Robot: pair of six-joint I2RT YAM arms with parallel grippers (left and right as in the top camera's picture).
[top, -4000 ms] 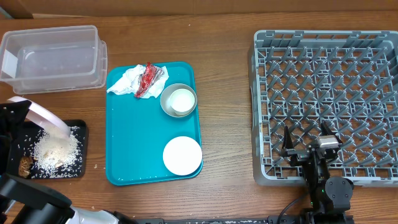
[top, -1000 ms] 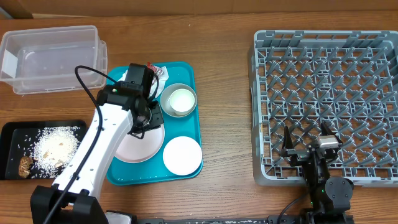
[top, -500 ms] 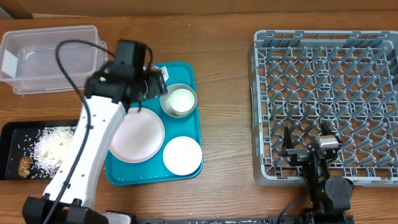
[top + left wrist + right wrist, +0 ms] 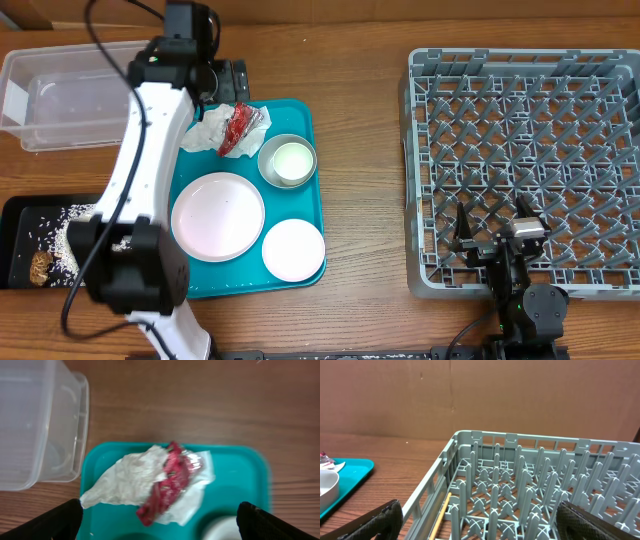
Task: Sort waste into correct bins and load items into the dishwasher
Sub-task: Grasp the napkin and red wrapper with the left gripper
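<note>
My left gripper (image 4: 231, 82) (image 4: 160, 527) hangs open and empty above the far end of the teal tray (image 4: 305, 205). Below it lie the crumpled white napkin (image 4: 203, 131) (image 4: 125, 479) and the red shiny wrapper (image 4: 238, 127) (image 4: 171, 479). The pale plate (image 4: 218, 216) lies flat on the teal tray. Beside it are the grey metal-rimmed bowl (image 4: 287, 160), with a white cup inside, and a small white bowl (image 4: 293, 250). The clear tub (image 4: 85, 95) (image 4: 35, 425) stands to the left. White crumbs (image 4: 55, 230) and a brown lump (image 4: 40, 263) lie in the black tray (image 4: 18, 215). My right gripper (image 4: 492, 226) (image 4: 482, 525) is open at the front edge of the grey dish rack (image 4: 525, 160) (image 4: 520, 485).
My left arm (image 4: 135, 190) stretches from the near left corner across the black tray and the teal tray's left edge. A thin wooden stick (image 4: 440, 515) lies inside the rack along its left wall. Bare wooden table (image 4: 365, 170) separates the teal tray from the rack.
My left gripper let go of the plate, which now lies on the teal tray. It opened wide and moved toward the far end, over the napkin and wrapper. The right arm has not moved.
</note>
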